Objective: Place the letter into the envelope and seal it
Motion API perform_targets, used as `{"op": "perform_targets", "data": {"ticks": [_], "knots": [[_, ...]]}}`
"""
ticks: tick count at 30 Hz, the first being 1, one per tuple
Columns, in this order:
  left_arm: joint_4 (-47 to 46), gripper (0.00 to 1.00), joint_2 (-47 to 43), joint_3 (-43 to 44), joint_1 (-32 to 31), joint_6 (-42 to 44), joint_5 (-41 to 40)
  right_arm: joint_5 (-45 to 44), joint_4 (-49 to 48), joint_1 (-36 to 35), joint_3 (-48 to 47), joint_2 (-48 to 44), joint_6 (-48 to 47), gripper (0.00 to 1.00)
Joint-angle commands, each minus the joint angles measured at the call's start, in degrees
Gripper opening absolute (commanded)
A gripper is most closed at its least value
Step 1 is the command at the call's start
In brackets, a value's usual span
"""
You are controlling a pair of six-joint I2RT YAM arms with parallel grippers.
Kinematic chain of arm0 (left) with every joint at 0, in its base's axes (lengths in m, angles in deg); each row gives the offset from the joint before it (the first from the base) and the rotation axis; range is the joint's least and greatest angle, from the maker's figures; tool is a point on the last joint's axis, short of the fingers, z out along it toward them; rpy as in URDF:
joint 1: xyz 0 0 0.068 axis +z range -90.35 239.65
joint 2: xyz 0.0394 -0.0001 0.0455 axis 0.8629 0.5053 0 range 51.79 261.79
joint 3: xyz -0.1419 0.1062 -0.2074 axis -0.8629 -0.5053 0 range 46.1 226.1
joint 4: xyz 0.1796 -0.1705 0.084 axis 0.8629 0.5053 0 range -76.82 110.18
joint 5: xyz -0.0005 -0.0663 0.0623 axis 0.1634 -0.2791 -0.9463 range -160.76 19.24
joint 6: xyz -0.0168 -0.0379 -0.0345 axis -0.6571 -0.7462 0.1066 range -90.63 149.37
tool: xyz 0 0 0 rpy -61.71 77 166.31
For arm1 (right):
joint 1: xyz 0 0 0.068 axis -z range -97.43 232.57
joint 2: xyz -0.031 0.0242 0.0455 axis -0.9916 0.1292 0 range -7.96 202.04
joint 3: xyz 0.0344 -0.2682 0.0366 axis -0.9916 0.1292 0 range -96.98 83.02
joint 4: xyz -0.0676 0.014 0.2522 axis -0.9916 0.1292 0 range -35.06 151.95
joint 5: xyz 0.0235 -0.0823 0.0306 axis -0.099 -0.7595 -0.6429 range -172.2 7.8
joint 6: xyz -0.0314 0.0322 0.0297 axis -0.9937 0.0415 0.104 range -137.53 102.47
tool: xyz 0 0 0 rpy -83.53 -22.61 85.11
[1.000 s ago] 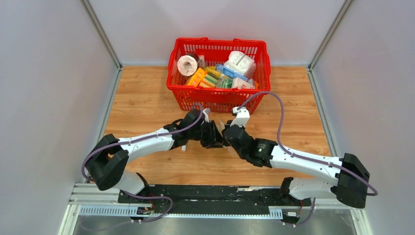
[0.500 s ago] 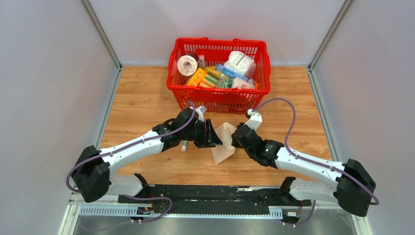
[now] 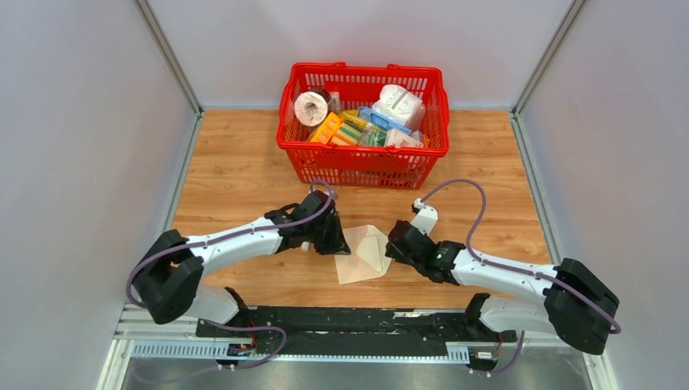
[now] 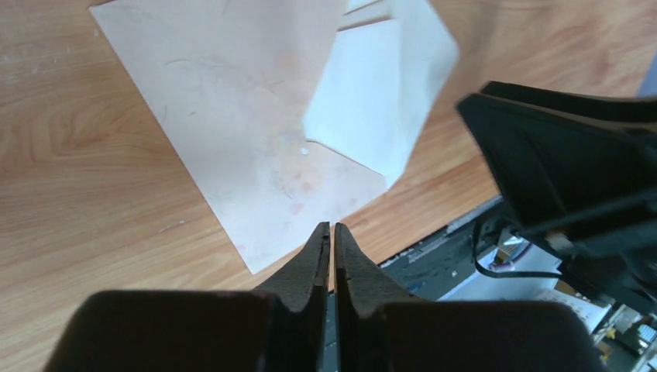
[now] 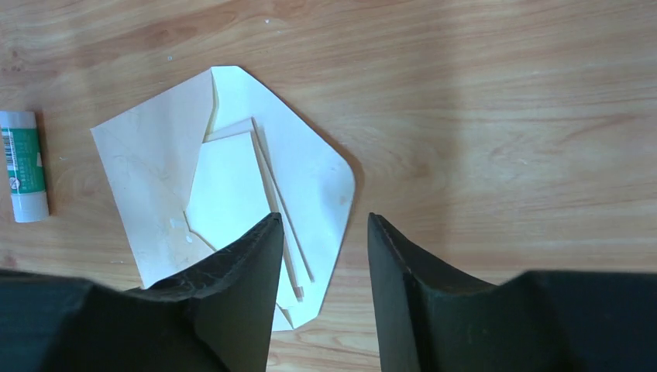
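Observation:
The tan envelope (image 3: 361,253) lies flat on the wooden table between my two grippers, its flap (image 5: 314,174) open. The whitish letter (image 5: 225,186) shows in the envelope's mouth, partly tucked under the tan front. My left gripper (image 3: 337,241) is shut and empty at the envelope's left edge; in its wrist view the fingertips (image 4: 331,227) hover over the envelope's (image 4: 232,132) near corner. My right gripper (image 3: 392,246) is open and empty at the envelope's right edge; in its wrist view the gripper (image 5: 324,219) is over the flap's edge.
A red basket (image 3: 363,166) full of groceries stands at the back centre. A white and green glue stick (image 5: 23,167) lies on the table left of the envelope. Grey walls close in the left and right sides.
The envelope was held up between both grippers; now it lies flat on the table, released. Both arms have drawn apart and lowered, the left one leftward, the right one rightward.

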Motion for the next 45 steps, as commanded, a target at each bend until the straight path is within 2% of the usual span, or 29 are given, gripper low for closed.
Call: {"op": "perform_targets", "data": {"ticks": [1, 3, 7, 16, 25, 30, 38, 45], "knots": [[-3.83, 0.06, 4.66, -1.03, 0.42, 1.03, 1.21, -2.43, 4.06, 0.05, -0.23, -5.29, 0.36, 0.48], [-4.10, 0.00, 6.68, -0.85, 0.50, 1.29, 1.74, -2.70, 5.30, 0.14, -0.93, -7.49, -0.95, 0.47], [-3.04, 0.00, 7.39, -1.99, 0.68, 1.91, -0.55, 0.63, 1.88, 0.14, -2.77, -7.42, -6.49, 0.45], [0.99, 0.00, 4.75, -2.79, 2.44, 2.52, -4.15, 3.54, -2.52, 0.14, -9.19, 8.13, -13.08, 0.30], [4.52, 0.00, 6.15, -2.00, 3.14, 4.81, -8.19, 3.89, -3.49, 0.23, -10.43, 13.50, -12.39, 0.23], [3.55, 0.00, 8.35, -1.03, 3.14, 4.98, -7.58, 4.06, -3.93, 0.23, -9.90, 14.29, -11.51, 0.18], [2.76, 0.00, 11.25, -0.15, 3.14, 5.34, -6.97, 5.12, -3.84, 0.23, -10.42, 17.28, -10.89, 0.04], [1.79, 0.00, 13.01, -0.15, 3.14, 5.51, -5.82, 8.02, -4.98, -0.03, -11.30, 18.86, -10.72, 0.01]]}}
